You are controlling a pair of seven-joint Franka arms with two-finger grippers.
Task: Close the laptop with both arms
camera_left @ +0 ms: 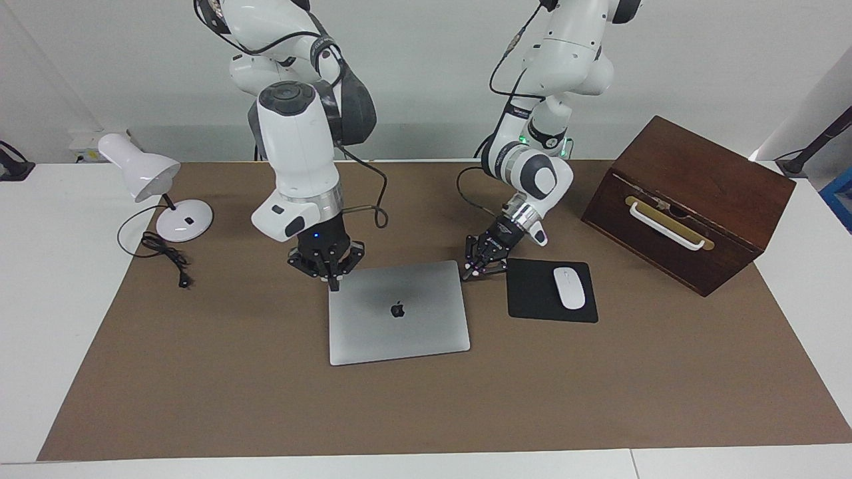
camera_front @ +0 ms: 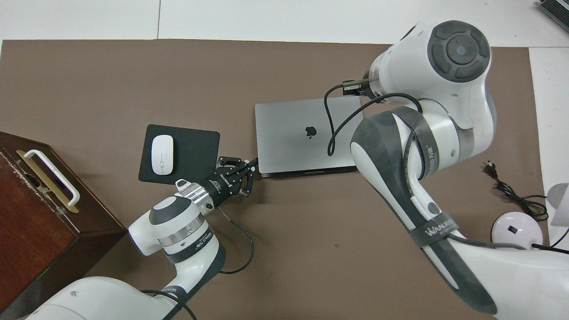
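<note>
The laptop (camera_front: 306, 135) lies shut on the brown mat (camera_front: 133, 80), logo up. The left gripper (camera_front: 246, 175) is at its corner nearest the robots, beside the mouse pad (camera_front: 195, 153) carrying a white mouse (camera_front: 162, 154). The right arm (camera_front: 426, 146) covers the laptop's other end, its gripper closed.

From overhead, my own right arm (camera_front: 426, 146) hides one corner of the laptop (camera_front: 302, 133). The wooden box (camera_front: 31, 213) and the lamp (camera_front: 558, 204) are cut off by the picture's edges.
</note>
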